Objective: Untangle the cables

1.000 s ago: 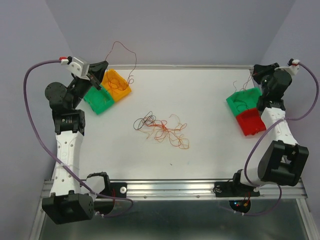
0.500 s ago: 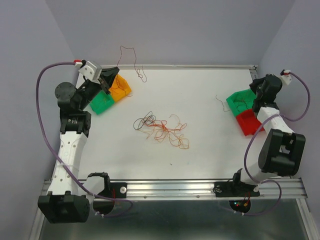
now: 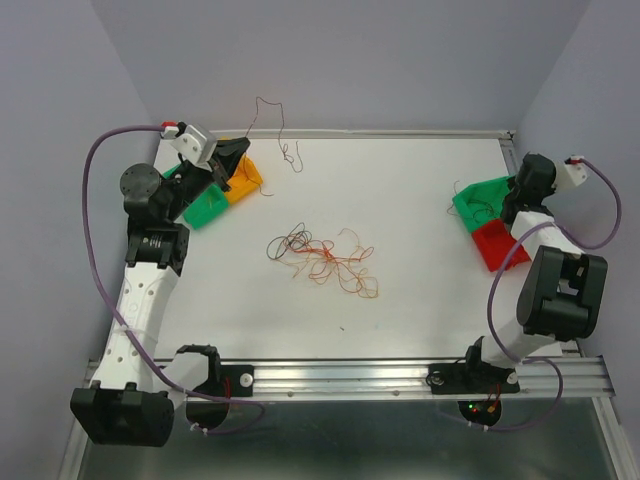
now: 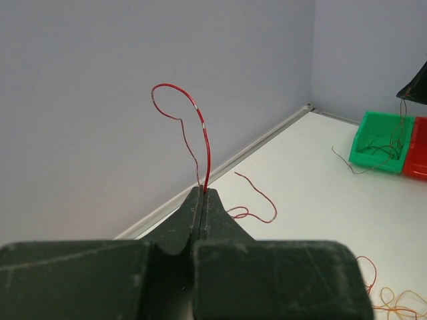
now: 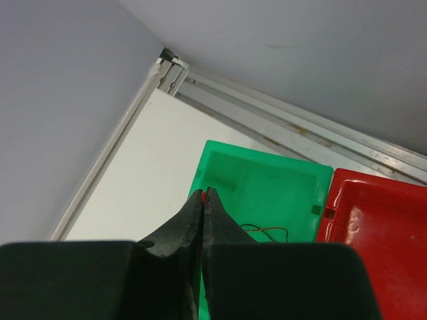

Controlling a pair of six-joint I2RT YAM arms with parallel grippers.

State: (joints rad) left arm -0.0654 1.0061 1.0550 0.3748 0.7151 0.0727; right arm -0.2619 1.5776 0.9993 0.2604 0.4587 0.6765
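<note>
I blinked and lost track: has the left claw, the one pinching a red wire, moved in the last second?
Yes. The left claw, shut on the red wire, has shifted right along the table's back rail, away from the left corner.

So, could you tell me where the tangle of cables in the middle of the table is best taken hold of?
Probably the orange loop at the near-right edge of the tangle. It juts out clear of the dense middle, so it could likely be pinched alone. The cables lie flat on the table, so come straight down from above, closing across the strand.
</note>
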